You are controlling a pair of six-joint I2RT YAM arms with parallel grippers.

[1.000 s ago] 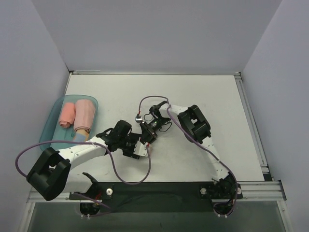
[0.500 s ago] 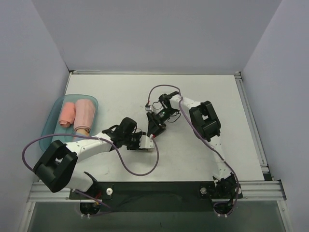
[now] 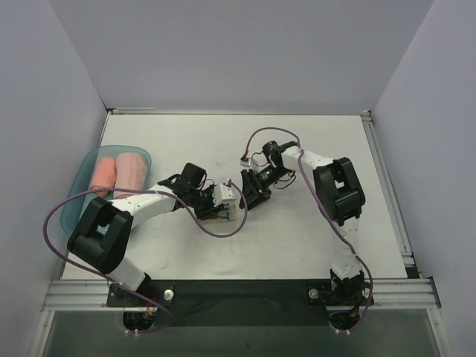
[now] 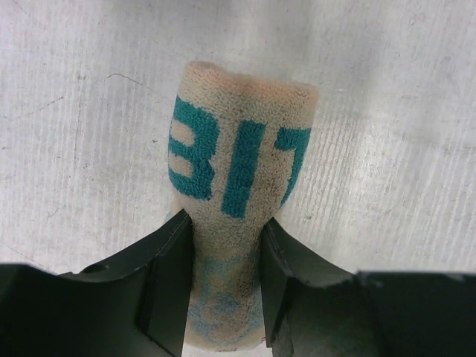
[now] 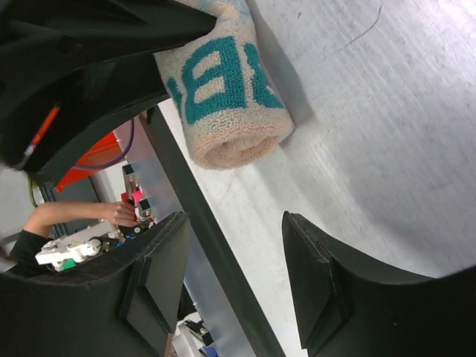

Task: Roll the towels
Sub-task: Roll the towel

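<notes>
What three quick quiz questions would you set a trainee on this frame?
1. True or false: the left tool is clamped on the rolled lettered towel.
2. Pick one: the right tool is A) open, holding nothing; B) shut on that towel; C) shut on a cable.
3. How many rolled towels lie in the teal tray?
Key: 1 true; 2 A; 3 three.

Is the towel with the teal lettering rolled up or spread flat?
Rolled up: the lettered towel is a tight cylinder pinched in the left gripper, round end showing.
</notes>
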